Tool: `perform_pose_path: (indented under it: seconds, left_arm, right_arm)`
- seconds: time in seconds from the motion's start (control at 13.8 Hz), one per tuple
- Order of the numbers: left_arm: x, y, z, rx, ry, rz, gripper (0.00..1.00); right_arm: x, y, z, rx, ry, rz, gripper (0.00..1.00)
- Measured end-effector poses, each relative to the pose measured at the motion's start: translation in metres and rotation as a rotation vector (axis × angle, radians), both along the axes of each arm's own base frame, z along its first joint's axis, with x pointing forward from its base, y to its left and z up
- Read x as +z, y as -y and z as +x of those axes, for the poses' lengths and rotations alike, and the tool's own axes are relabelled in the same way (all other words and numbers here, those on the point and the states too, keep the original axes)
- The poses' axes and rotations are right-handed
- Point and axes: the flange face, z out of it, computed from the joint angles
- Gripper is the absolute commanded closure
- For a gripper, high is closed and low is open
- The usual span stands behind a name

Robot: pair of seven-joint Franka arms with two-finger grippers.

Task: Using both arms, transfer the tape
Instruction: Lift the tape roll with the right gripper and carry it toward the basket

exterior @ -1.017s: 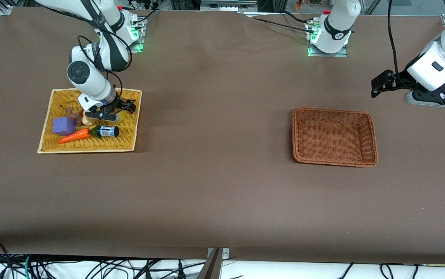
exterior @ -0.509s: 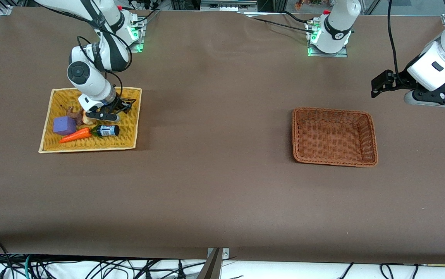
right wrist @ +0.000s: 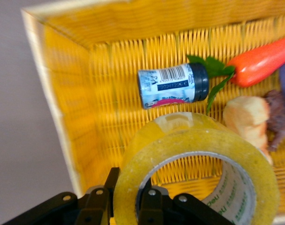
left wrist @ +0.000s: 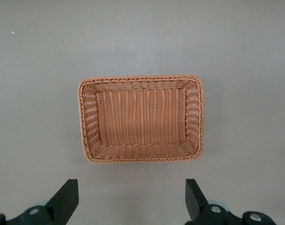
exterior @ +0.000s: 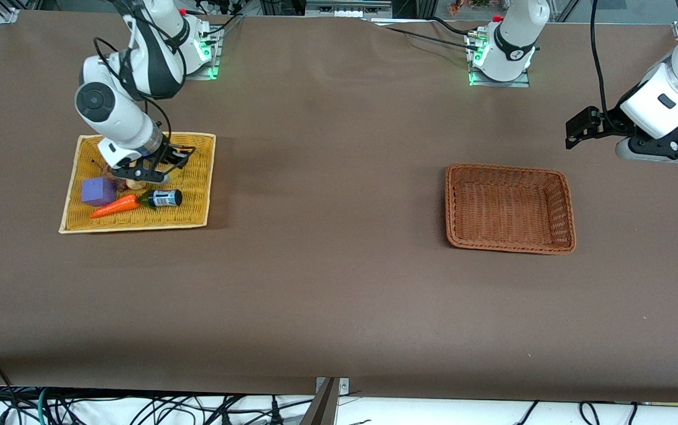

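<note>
My right gripper (exterior: 159,170) hangs low over the yellow basket (exterior: 138,226) at the right arm's end of the table. It is shut on the tape (right wrist: 194,154), a yellowish translucent roll. One finger is inside the roll's hole and the other on its outer face, as the right wrist view (right wrist: 130,192) shows. The tape is held roughly flat, well clear of the basket floor. In the front view the gripper hides most of it. My left gripper (exterior: 575,133) waits in the air, open and empty (left wrist: 131,201), past the brown basket (exterior: 507,169) toward the left arm's end.
The yellow basket (right wrist: 67,117) holds a purple cube (exterior: 98,192), an orange carrot (exterior: 113,206), a small dark-capped bottle (exterior: 164,198), a pale lump (right wrist: 245,117) and a brown piece. The brown basket (left wrist: 140,79) is empty. Bare brown table lies between the baskets.
My right arm has risen and shifted toward the right arm's end of the table, over the basket, with the tape in its fingers. The left arm has not moved.
</note>
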Motion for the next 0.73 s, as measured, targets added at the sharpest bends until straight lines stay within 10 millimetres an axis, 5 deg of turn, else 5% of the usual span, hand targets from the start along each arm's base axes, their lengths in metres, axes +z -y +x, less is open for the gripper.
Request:
perform_pose_path:
  seconds: [0.15, 0.44, 0.73]
  left_arm:
    - [0.000, 0.000, 0.000, 0.000, 0.000, 0.000, 0.00]
    - [0.000, 0.000, 0.000, 0.000, 0.000, 0.000, 0.00]
    - [0.000, 0.000, 0.000, 0.000, 0.000, 0.000, 0.00]
  right_arm:
    - [0.036, -0.036, 0.010, 0.008, 0.034, 0.000, 1.00]
    - [0.079, -0.174, 0.012, -0.057, 0.075, 0.022, 1.00]
    - [0.071, -0.300, 0.022, -0.111, 0.069, 0.091, 1.00]
